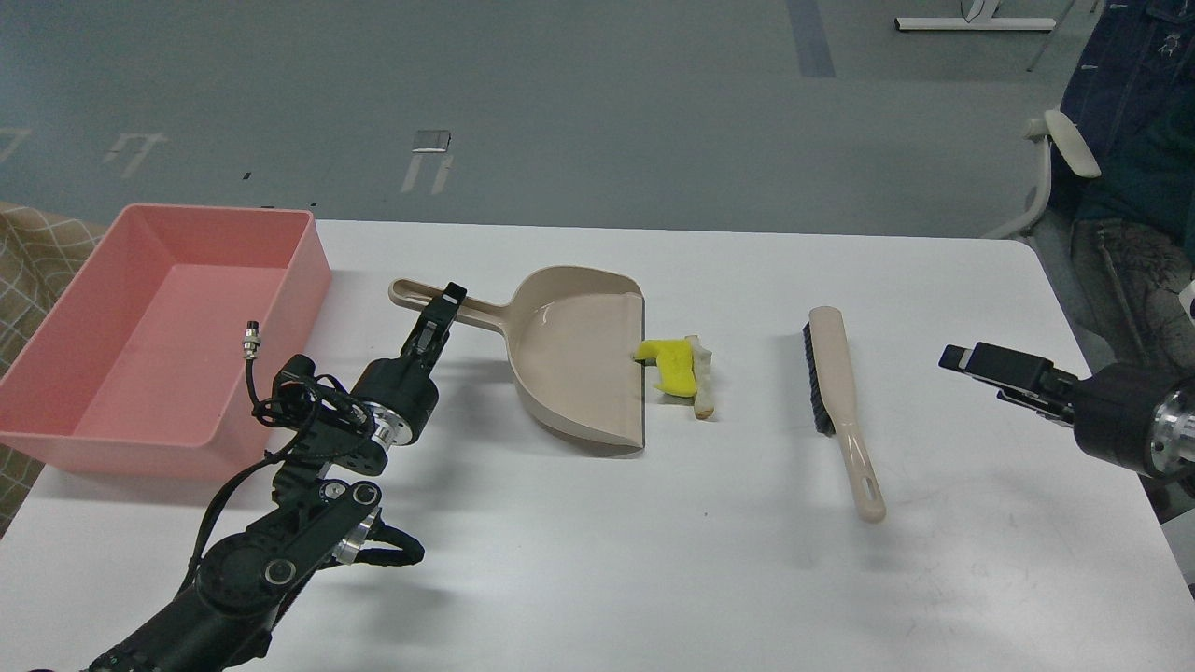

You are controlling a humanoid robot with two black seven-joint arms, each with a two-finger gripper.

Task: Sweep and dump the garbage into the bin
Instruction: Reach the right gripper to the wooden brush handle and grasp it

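The left gripper (446,306) hovers at the dustpan (579,350) handle, its fingertips right over the handle near its far end; the two fingers look close together along the handle, but I cannot tell whether they clamp it or merely sit above it. The bin (56,411) stands just to this gripper's left, on the counter's (653,579) left edge.

To the right of the left gripper, past the dustpan's scoop, the garbage lies at the pan's open lip: the yellow scrap (674,366) touches the lip, and the whitish scrap (702,378) lies against the yellow one's right side.

The right gripper (962,361) hangs above the counter's right side, pointing left, holding nothing; seen edge-on, I cannot tell how its fingers stand. The brush (840,401) lies flat to its left, between it and the garbage, bristles facing left, handle toward the near edge.
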